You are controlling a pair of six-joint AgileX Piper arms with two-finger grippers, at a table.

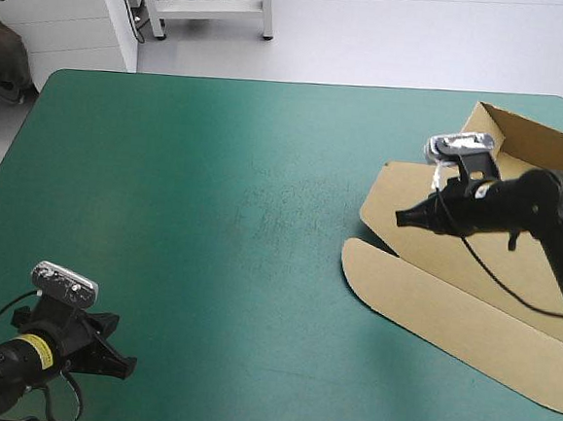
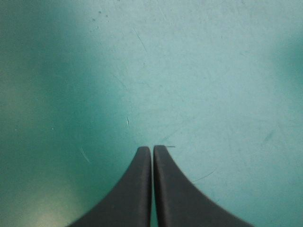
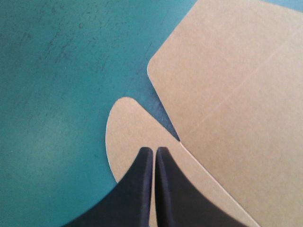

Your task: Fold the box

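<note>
The cut sheet of brown board, the box (image 1: 469, 303), is laid mostly flat on the teal-green table cover (image 1: 215, 186) at the table's right side, reaching the right edge. One wall (image 1: 536, 138) is raised at the far right corner. A long rounded flap (image 3: 124, 137) is spread flat toward the near side. The right gripper (image 3: 154, 150), with broad black fingers, is seen clenched and empty. It is positioned over the rounded flap's end, beside the notch where the wider panel (image 3: 227, 85) begins. The left gripper (image 2: 152, 149) is likewise clenched and empty, over bare cover by the near left corner, well apart from the box.
</note>
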